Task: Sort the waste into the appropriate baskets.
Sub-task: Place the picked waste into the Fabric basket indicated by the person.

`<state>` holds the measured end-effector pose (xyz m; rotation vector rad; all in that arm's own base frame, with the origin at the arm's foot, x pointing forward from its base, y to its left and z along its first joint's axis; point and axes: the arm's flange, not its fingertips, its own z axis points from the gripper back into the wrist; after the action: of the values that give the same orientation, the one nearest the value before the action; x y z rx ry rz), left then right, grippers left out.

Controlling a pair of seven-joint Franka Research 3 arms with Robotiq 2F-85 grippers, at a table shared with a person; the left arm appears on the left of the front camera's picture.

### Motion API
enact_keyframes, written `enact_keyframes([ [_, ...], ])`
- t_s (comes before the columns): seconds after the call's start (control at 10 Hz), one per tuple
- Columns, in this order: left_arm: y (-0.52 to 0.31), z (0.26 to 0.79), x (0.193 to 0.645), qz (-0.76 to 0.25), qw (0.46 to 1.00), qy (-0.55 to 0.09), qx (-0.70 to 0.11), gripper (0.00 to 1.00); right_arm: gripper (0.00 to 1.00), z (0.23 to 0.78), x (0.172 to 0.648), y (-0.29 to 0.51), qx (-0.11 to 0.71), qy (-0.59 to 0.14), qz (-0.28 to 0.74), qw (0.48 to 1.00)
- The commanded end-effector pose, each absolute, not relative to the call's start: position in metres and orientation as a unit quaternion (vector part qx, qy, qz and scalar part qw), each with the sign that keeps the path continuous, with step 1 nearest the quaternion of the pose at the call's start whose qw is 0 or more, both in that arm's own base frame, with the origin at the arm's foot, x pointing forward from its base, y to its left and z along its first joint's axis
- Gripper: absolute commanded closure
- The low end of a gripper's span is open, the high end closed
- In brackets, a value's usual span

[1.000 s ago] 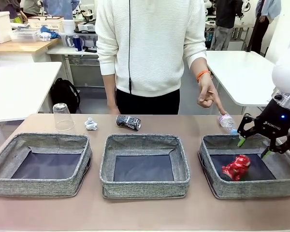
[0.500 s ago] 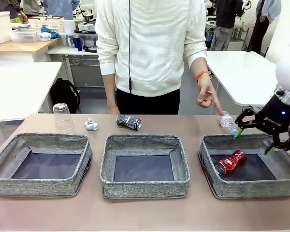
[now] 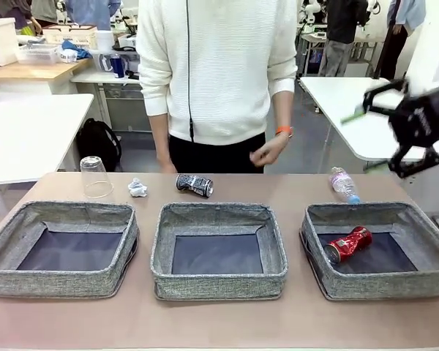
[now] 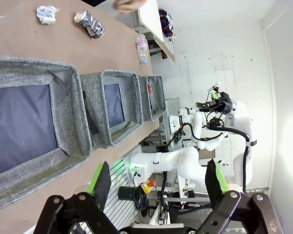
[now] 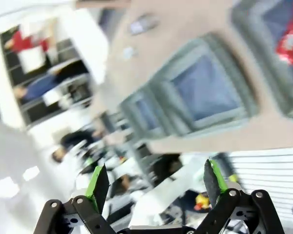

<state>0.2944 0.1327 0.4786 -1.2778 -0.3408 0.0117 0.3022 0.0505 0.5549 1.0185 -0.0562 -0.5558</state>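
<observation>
right gripper open; red can in basket

White tables flank a grey floor (black backpack beside one).

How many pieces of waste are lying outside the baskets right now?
4: clear cup behind the left basket, paper wad right of the cup, black-and-white can behind the middle basket, bottle behind the right basket. None looks hidden.

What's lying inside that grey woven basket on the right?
In the grey woven basket, one crushed red can lies on the dark bottom. Its near wall hides a strip of that bottom.
</observation>
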Motion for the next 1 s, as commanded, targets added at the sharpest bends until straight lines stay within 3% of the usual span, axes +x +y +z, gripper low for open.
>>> enact_keyframes([
  [0.0, 0.132, 0.480, 0.294, -0.003, 0.783, -0.166, -0.599, 0.00, 0.00, 0.491, 0.307, 0.026, 0.696, 0.030, -0.095, 0.712],
  [0.2, 0.132, 0.480, 0.294, -0.003, 0.783, -0.166, -0.599, 0.00, 0.00, 0.456, 0.299, 0.015, 0.756, -0.015, -0.081, 0.650],
  [0.3, 0.132, 0.480, 0.294, -0.003, 0.783, -0.166, -0.599, 0.00, 0.00, 0.447, 0.306, 0.023, 0.693, 0.072, -0.127, 0.706],
  [0.4, 0.132, 0.480, 0.294, -0.003, 0.783, -0.166, -0.599, 0.00, 0.00, 0.532, 0.336, 0.003, 0.674, -0.067, -0.175, 0.715],
  [0.9, 0.132, 0.480, 0.294, -0.003, 0.783, -0.166, -0.599, 0.00, 0.00, 0.532, 0.336, 0.003, 0.674, -0.067, -0.175, 0.715],
])
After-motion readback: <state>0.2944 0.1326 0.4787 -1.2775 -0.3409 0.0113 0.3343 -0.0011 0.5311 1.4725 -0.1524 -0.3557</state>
